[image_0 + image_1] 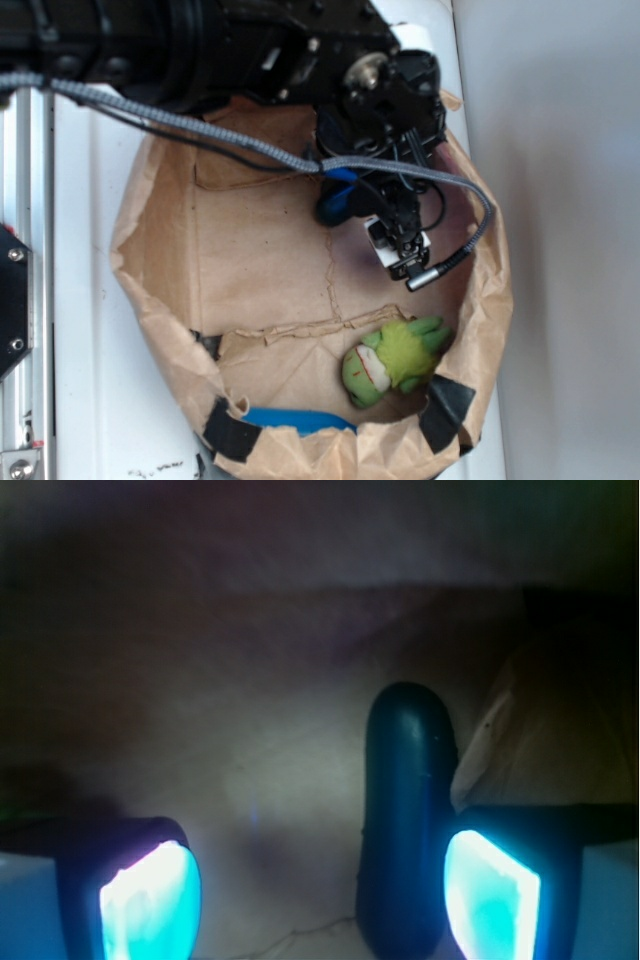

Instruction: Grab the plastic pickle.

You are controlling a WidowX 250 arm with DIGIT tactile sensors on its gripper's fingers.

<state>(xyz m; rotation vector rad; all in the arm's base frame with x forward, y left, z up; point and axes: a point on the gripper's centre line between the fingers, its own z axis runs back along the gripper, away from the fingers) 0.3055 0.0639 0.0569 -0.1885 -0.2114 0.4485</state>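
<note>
End effector lowered over the plastic pickle, not yet closed.

The end effector (320, 890) is seen spread wide and empty; the plastic pickle (405, 820) lies between the pads, close against the right one — a small shift toward it is advised, so both pads close evenly.

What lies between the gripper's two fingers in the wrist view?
The plastic pickle lies there, close against one finger; the rest is bare brown paper.

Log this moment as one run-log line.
phase: pre-grasp | gripper: open, low inside crumpled brown paper bag | target: glossy dark green capsule-shaped plastic pickle between jaws, nearer right one | fuzzy lime-green plush toy: untouched
</note>
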